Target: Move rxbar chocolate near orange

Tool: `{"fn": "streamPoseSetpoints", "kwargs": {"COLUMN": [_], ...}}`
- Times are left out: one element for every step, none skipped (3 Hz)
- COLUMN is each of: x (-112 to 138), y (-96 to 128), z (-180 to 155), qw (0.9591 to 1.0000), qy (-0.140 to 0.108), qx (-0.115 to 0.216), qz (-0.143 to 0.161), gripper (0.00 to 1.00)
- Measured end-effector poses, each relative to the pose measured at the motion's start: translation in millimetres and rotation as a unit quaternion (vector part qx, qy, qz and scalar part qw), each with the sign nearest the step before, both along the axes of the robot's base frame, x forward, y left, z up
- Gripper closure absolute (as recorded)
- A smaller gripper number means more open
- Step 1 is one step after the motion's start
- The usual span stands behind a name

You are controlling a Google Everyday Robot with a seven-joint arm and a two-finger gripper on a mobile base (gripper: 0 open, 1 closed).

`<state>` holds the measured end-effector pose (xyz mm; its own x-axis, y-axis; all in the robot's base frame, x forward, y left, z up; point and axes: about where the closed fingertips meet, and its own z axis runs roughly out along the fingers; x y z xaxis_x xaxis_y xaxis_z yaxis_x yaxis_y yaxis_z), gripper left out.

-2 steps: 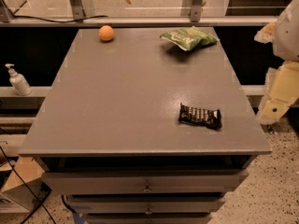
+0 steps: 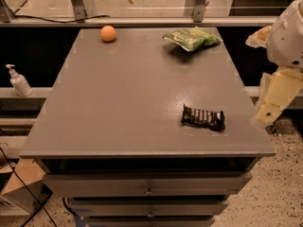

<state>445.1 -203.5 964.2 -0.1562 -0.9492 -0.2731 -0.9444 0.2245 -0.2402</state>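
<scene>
Since nothing on the table (image 2: pixel 128 103) has shifted against the frame a moment earlier, the task stands at its very start. Rxbar chocolate (image 2: pixel 203 117), orange (image 2: pixel 108 33) and green chip bag (image 2: pixel 191 38) sit on the same spots. The arm at the right edge shows at most a slight drift. Judgement: approach phase, no contact made, bar not yet picked up.

Gripper (image 2: pixel 270 103): off the table's right edge at 3 o'clock, near the bar's right end but apart from it. Whether it is open or closed: cannot tell from this view. It has hold of neither task item.

Rxbar chocolate: flat on the table top, 4 o'clock sector, near the front-right corner. Long axis runs roughly 9-to-3, right end dropped slightly toward 4. Lettering unreadable, so which end leads cannot be told.

Orange: 11 o'clock, far-left corner, well apart from the bar. Chip bag: 1 o'clock, far right.

Judged carry: from the bar's spot toward 10–11 o'clock, diagonally across the top, passing left of the chip bag.
</scene>
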Motion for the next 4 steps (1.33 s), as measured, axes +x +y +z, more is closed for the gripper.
{"fn": "streamPoseSetpoints", "kwargs": {"x": [8.5,18.7,16.7,19.6], "y": [20.7,45.2,42.9,44.8], "z": [-18.9,-39.6,-36.4,-59.2], "qw": [0.9983,0.9953,0.9945,0.9899], "qy": [0.001,0.014,0.009,0.016], "qx": [0.036,0.064,0.075,0.128], "qz": [0.046,0.071,0.073,0.058], "gripper": [0.00,0.00,0.00,0.00]}}
